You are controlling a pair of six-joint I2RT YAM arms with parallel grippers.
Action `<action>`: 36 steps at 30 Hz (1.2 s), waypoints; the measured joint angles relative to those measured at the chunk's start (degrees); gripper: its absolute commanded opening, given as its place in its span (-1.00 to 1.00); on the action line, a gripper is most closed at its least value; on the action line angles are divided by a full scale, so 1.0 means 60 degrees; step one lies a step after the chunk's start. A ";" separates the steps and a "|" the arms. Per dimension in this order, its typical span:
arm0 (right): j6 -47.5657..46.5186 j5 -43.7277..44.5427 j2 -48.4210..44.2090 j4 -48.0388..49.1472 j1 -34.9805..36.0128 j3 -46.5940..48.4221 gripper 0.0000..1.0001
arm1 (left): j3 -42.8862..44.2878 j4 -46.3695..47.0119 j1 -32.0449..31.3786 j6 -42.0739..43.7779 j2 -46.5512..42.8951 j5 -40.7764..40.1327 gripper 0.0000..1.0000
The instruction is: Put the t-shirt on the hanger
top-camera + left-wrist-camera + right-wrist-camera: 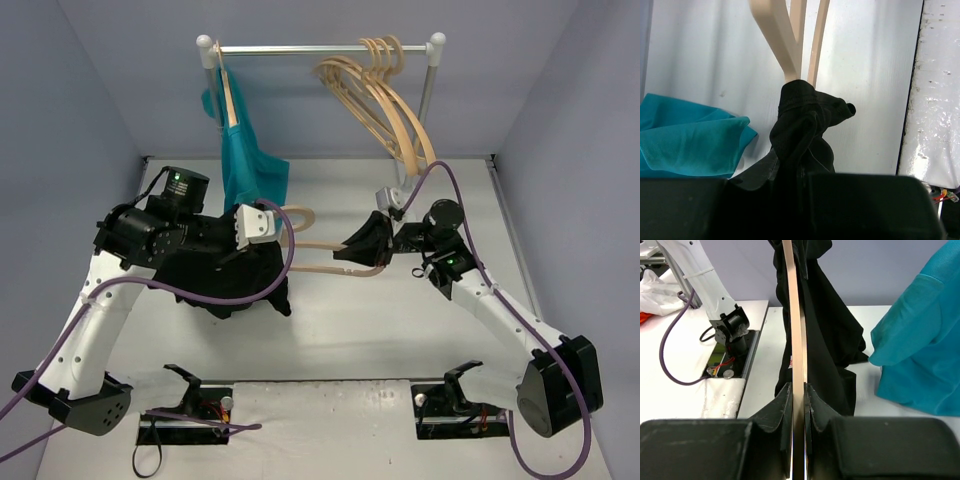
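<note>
Clamps right jaws on stiff hanger (795, 340) arm; pinches left jaws on bunched t-shirt (802, 125), draped over hanger tip above surface (380, 330); likely handles soft, light, limp; best gripped at collar hem.

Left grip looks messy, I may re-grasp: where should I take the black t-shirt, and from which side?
Probably the t-shirt at its gathered knot, right where the hanger arm enters it, coming from the left arm's side along the hanger's line. Cloth is bunched thick there, the right gripper clamps the hanger's other end, and the teal garment lies off to one side.
</note>
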 measured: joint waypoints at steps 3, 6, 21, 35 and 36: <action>-0.0006 0.0049 0.0028 0.0002 -0.0046 0.0010 -0.38 | -0.0003 -0.0038 0.0000 0.0039 -0.0008 0.0019 -1.00; 0.0103 0.0199 0.0107 -0.0010 -0.0190 0.0195 -0.10 | -0.0011 -0.0054 -0.0003 0.0022 -0.0042 0.0032 -1.00; 0.1193 0.3798 -0.1485 -0.2266 -0.2175 0.0661 0.32 | -0.1350 0.1389 0.0016 -0.1002 -0.0597 -0.0651 -1.00; 0.3684 0.8783 -0.2934 -0.2610 0.2202 -0.2078 -0.28 | -0.2920 0.3446 0.0018 -0.2435 -0.2033 -0.1132 -1.00; 0.3761 0.9066 -0.2474 -0.2542 0.2645 -0.2128 -0.30 | -0.2984 0.3487 0.0018 -0.2443 -0.2241 -0.1081 -1.00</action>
